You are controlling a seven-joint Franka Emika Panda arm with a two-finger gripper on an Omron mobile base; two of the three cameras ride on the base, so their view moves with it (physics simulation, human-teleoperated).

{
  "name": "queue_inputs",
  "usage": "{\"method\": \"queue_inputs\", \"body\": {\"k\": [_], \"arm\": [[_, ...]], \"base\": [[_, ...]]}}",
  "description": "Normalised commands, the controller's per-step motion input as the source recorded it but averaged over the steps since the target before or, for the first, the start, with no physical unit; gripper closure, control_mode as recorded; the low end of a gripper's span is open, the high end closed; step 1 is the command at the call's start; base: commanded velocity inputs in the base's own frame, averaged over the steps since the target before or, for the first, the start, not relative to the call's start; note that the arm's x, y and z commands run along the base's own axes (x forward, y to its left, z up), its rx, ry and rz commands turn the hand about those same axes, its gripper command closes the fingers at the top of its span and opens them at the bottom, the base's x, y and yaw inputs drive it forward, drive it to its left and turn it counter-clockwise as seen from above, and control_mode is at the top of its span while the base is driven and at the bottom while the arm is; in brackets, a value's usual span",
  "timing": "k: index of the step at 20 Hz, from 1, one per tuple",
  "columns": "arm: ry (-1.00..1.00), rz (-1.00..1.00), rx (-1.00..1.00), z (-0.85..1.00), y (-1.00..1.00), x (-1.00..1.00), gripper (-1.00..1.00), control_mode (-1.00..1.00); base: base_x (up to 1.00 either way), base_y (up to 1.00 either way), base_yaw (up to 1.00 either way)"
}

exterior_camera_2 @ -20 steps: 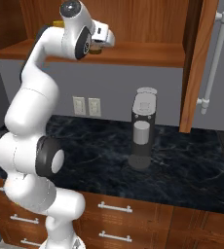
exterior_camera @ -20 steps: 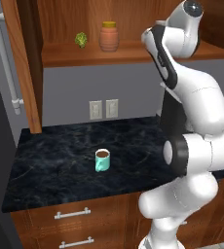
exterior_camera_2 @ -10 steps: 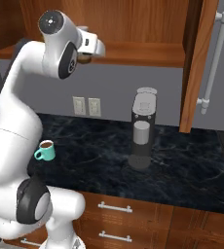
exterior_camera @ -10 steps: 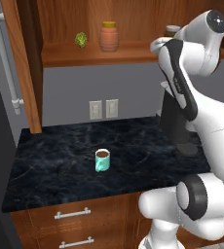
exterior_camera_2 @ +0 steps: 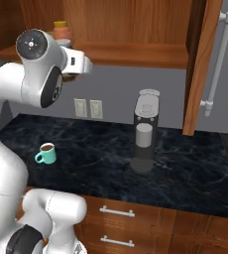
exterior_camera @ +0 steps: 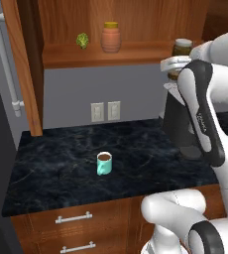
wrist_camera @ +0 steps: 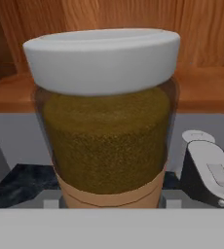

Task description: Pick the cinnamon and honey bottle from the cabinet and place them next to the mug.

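Observation:
The cinnamon (wrist_camera: 106,121), a brown jar with a pale lid, sits very close in the hand view. My gripper (exterior_camera: 178,69) is shut on it, holding it in the air just in front of the cabinet (exterior_camera: 136,49) shelf's right end; the jar's top (exterior_camera: 182,47) shows above the hand. The orange honey bottle (exterior_camera: 110,37) with a yellow lid stands on the shelf to the left, and shows as the honey bottle (exterior_camera_2: 61,31) behind my arm. The teal mug (exterior_camera: 104,163) with dark liquid stands on the black counter below, seen too as the mug (exterior_camera_2: 46,153).
A coffee machine (exterior_camera_2: 145,131) stands on the counter right of the mug, off to the right of my hand, coffee machine (wrist_camera: 209,170). A small green object (exterior_camera: 83,40) sits on the shelf left of the honey bottle. An open cabinet door (exterior_camera_2: 200,64) hangs at the right; drawers (exterior_camera: 74,218) lie below.
My hand has drawn back out of the cabinet and slightly down with the cinnamon in it. My arm has swung aside, uncovering the mug in the right base view.

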Motion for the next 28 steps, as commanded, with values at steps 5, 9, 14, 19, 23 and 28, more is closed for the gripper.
{"method": "queue_inputs", "body": {"k": [5,9,14,19,23,28], "arm": [[0.00,0.30,0.00,-0.81,0.32,-0.37,1.00,-1.00],[0.00,0.33,0.00,-0.89,0.30,-0.04,1.00,-1.00],[0.00,0.30,0.00,-0.72,0.30,0.00,1.00,-1.00],[0.00,0.22,0.00,-0.44,0.26,0.00,1.00,-1.00],[0.08,0.15,-0.04,-0.06,0.30,0.11,1.00,-1.00],[0.22,0.08,-0.07,0.00,0.16,0.14,1.00,-1.00]], "base": [[0.00,0.00,0.00],[0.00,0.00,0.00],[0.00,0.00,0.00],[0.00,0.00,0.00],[0.00,0.00,0.00],[0.00,0.00,0.00]]}}
